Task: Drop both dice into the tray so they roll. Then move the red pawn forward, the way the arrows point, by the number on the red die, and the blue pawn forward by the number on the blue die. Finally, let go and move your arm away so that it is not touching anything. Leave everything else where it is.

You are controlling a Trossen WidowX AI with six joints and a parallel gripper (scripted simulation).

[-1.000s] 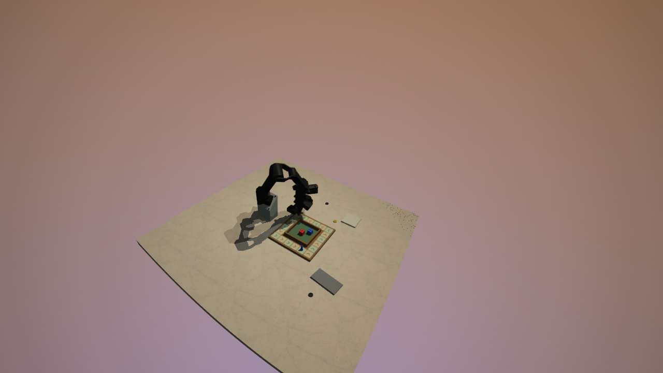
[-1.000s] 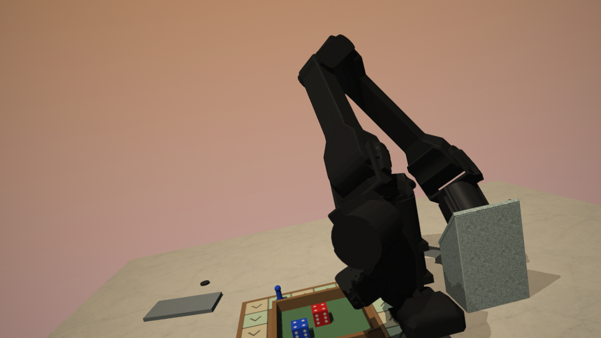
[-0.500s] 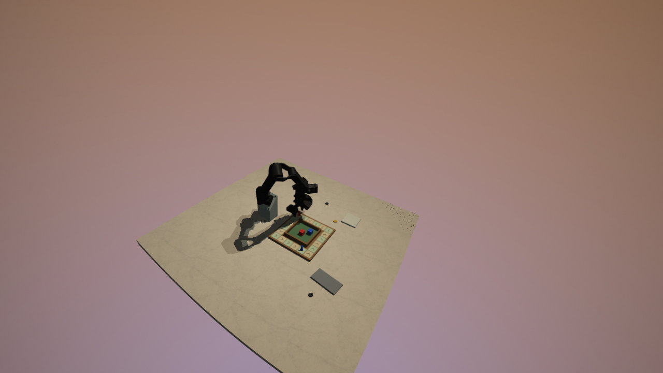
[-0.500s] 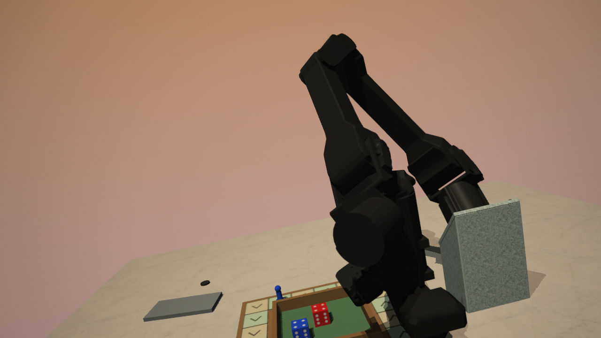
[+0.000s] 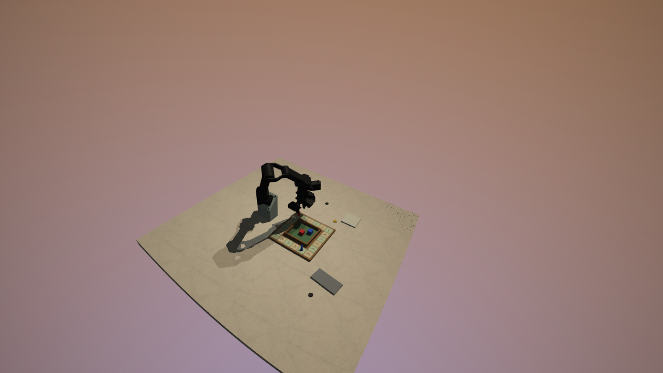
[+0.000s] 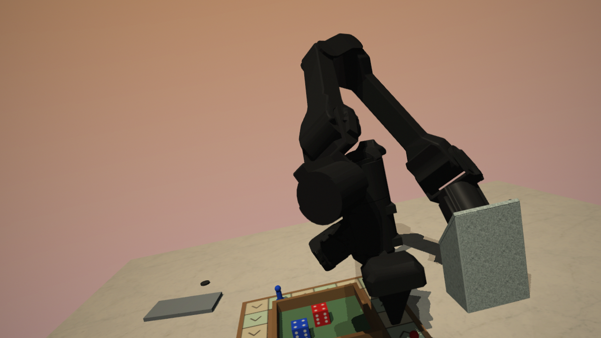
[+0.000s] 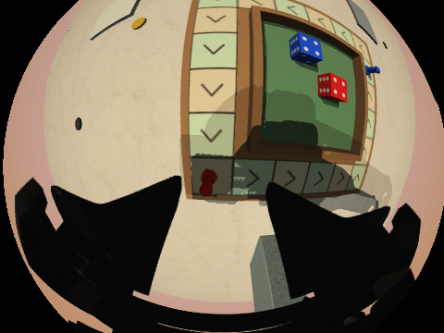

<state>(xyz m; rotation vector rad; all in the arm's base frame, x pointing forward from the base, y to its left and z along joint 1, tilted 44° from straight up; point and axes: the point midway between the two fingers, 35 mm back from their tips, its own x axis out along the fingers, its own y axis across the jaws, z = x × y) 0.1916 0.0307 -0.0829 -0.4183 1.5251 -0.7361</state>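
Observation:
My gripper [image 6: 395, 316] [image 7: 225, 185] is open, its fingers spread above the board's corner. The red pawn [image 6: 413, 334] [image 7: 208, 178] stands in shadow on the corner square of the arrow board [image 7: 212, 88] [image 6: 255, 306], ungripped, left of the middle between the fingertips in the wrist view. The red die [image 5: 301, 232] [image 6: 321, 315] [image 7: 332, 87] and the blue die [image 5: 310, 231] [image 6: 299, 326] [image 7: 305, 48] rest in the green-floored tray [image 6: 275, 321] [image 7: 255, 92]; each shows four on top. The blue pawn [image 5: 301, 248] [image 6: 278, 293] [image 7: 373, 69] stands on the track beyond the tray.
A grey slab [image 5: 327, 281] [image 6: 184, 306] [image 7: 363, 22] and a dark disc [image 5: 310, 295] [image 6: 204, 282] lie past the blue pawn's side. A pale square [image 5: 350, 220] [image 7: 113, 16], a yellow disc [image 5: 334, 221] [image 7: 139, 23] and another dark disc [image 5: 327, 203] [image 7: 78, 124] lie beyond the opposite side.

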